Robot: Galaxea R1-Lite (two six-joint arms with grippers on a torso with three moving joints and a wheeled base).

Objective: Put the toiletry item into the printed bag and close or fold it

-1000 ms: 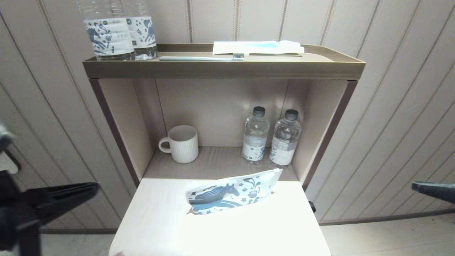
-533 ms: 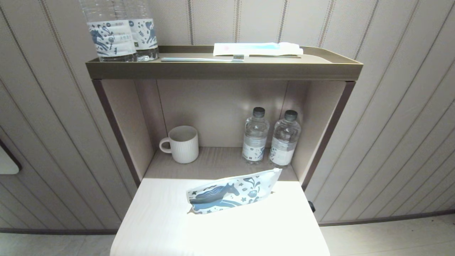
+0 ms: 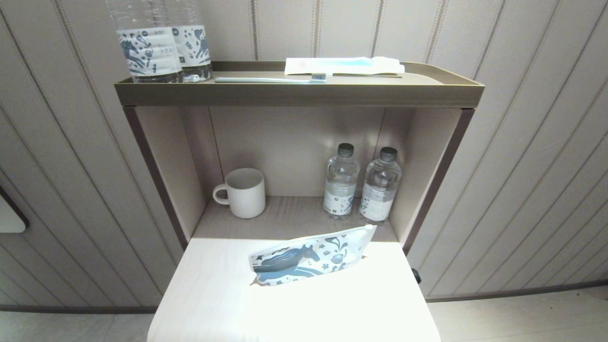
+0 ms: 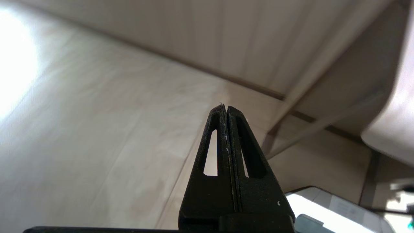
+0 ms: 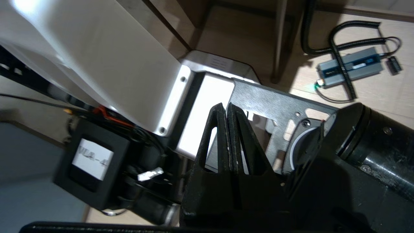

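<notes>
The printed bag (image 3: 311, 256), a white pouch with a blue horse, lies on the pale lower table (image 3: 213, 294), its right end raised against the shelf edge. On the top shelf (image 3: 299, 92) lie a toothbrush (image 3: 268, 79) and a white-and-blue toothpaste tube (image 3: 344, 65). Neither arm shows in the head view. My left gripper (image 4: 225, 106) is shut and empty, hanging low over the floor beside the furniture. My right gripper (image 5: 225, 105) is shut and empty, down by the robot's own base.
Two large bottles with horse labels (image 3: 159, 40) stand at the top shelf's left. In the cubby below are a white ribbed mug (image 3: 242, 192) and two small water bottles (image 3: 363, 185). Striped wall panels flank the unit. Cables and a small box (image 5: 351, 66) lie on the floor.
Both arms, seen a second ago at the left and right edges of the head view, have dropped out of it. The bag and shelf items have not moved.
</notes>
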